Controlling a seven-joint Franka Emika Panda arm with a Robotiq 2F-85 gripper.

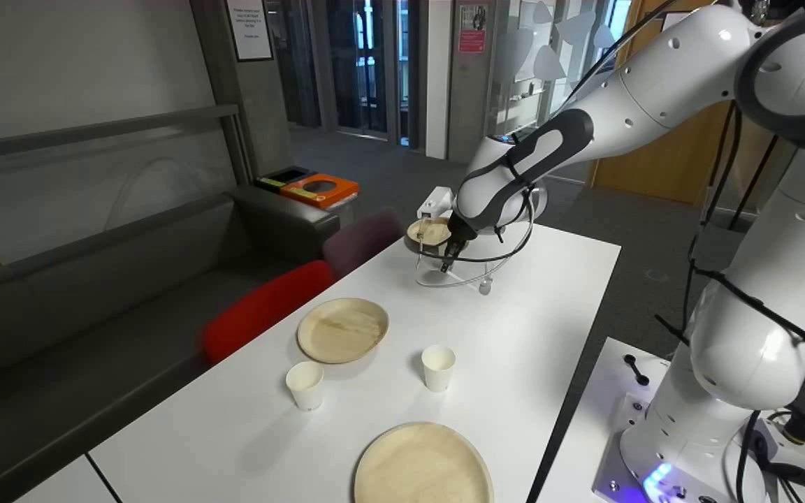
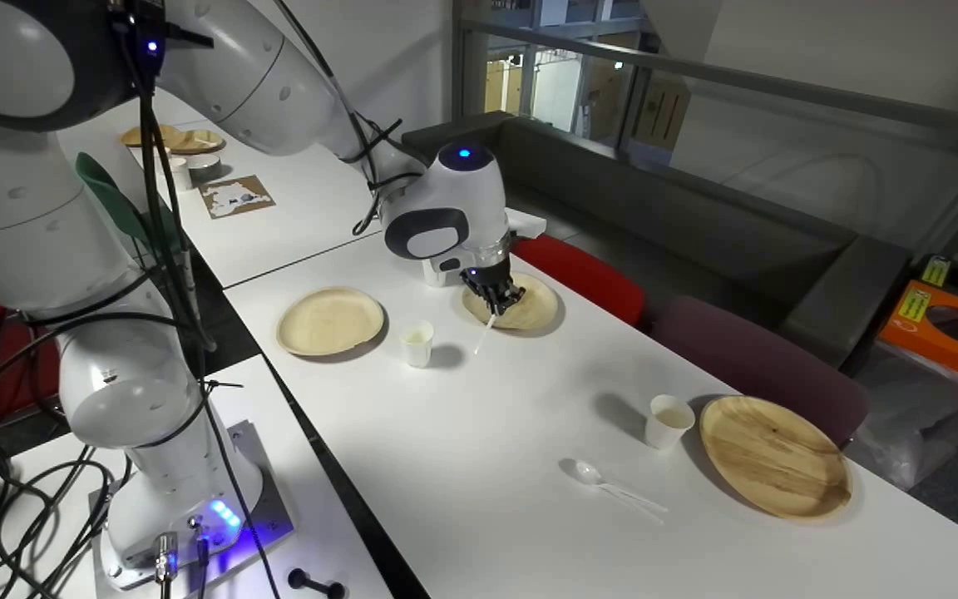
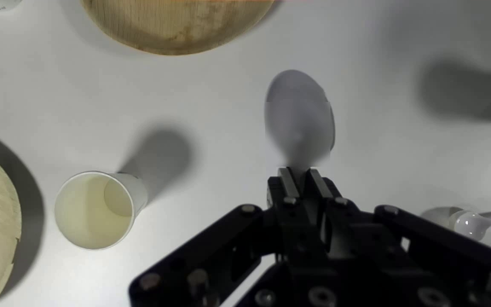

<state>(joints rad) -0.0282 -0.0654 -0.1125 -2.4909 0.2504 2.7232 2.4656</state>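
Note:
In the wrist view my gripper (image 3: 300, 175) is shut on a white plastic spoon (image 3: 297, 117), the bowl pointing away past the fingertips. Its grey bowl looks blurred, and the handle between the fingers is mostly hidden. An exterior view has the spoon (image 2: 486, 333) slanting down from the gripper (image 2: 496, 306), above the table and apart from it. A white paper cup (image 3: 94, 211) with a pale yellowish inside stands to the left of the gripper in the wrist view. Ahead is a wooden plate (image 3: 177, 27). In an exterior view the gripper (image 1: 448, 260) appears in front of the far plate (image 1: 429, 232).
Further wooden plates lie near the ends of the white table, one at the near end (image 1: 423, 467) and one by the purple chair (image 2: 774, 456). White cups (image 1: 305, 385) stand between them. Another spoon (image 2: 589, 474) lies near a cup (image 2: 667, 423). A red chair (image 1: 270, 307) borders the table.

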